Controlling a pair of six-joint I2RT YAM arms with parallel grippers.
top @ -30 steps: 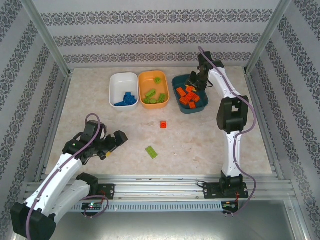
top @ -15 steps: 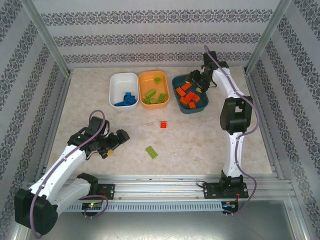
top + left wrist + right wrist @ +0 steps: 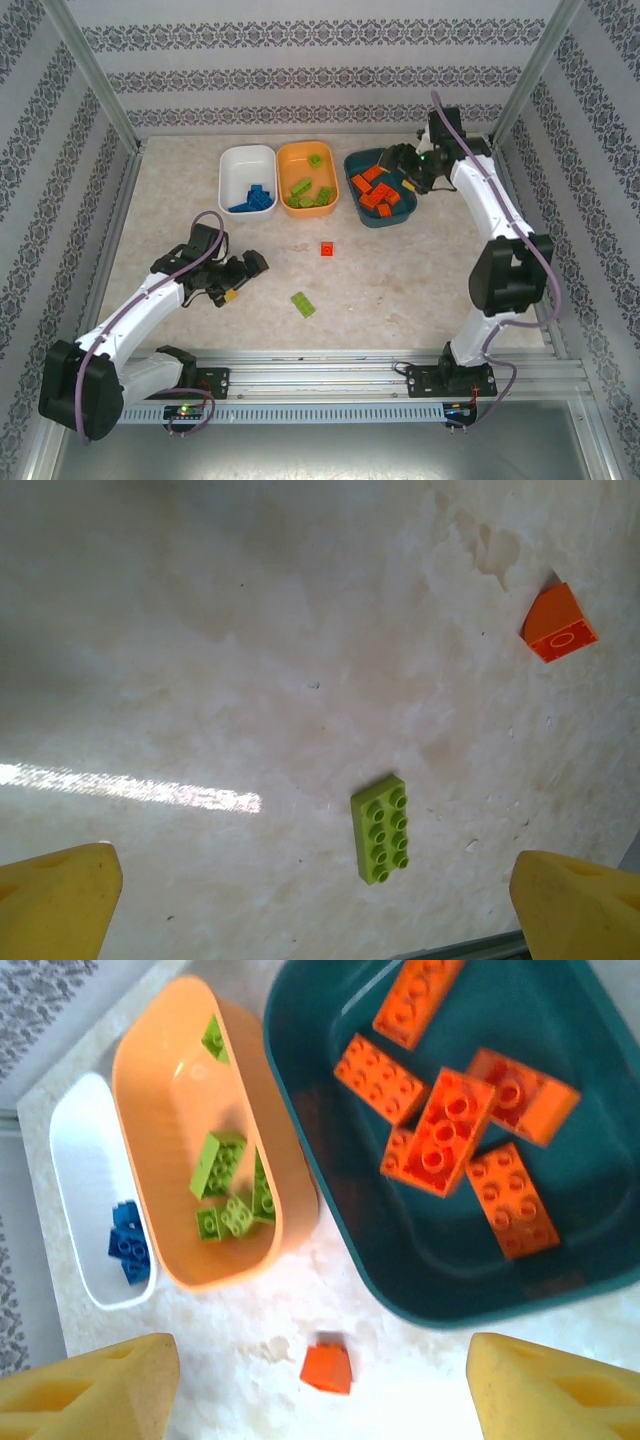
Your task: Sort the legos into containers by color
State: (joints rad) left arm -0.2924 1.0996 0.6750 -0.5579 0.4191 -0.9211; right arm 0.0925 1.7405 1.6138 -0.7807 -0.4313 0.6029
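We see the left end effector [image 3: 245, 278] low over the marbled surface [image 3: 400, 290], jaws wide apart and empty. A lime green oblong brick [image 3: 382, 828] lies near it on the surface, and a small red-orange brick [image 3: 327, 249] lies farther off. The right end effector [image 3: 400, 165], also apart and empty, hangs over the dark teal tub [image 3: 385, 223], which holds orange bricks [image 3: 440, 1130]. Green bricks [image 3: 218, 1163] sit in the orange tub [image 3: 295, 165], blue bricks [image 3: 255, 198] in the white tub [image 3: 245, 165].

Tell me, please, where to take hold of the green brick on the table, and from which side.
Grip the green brick across its two long sides, at mid-length, coming from straight above. It lies flat with its studs up, it is oblong, and nothing touches it.
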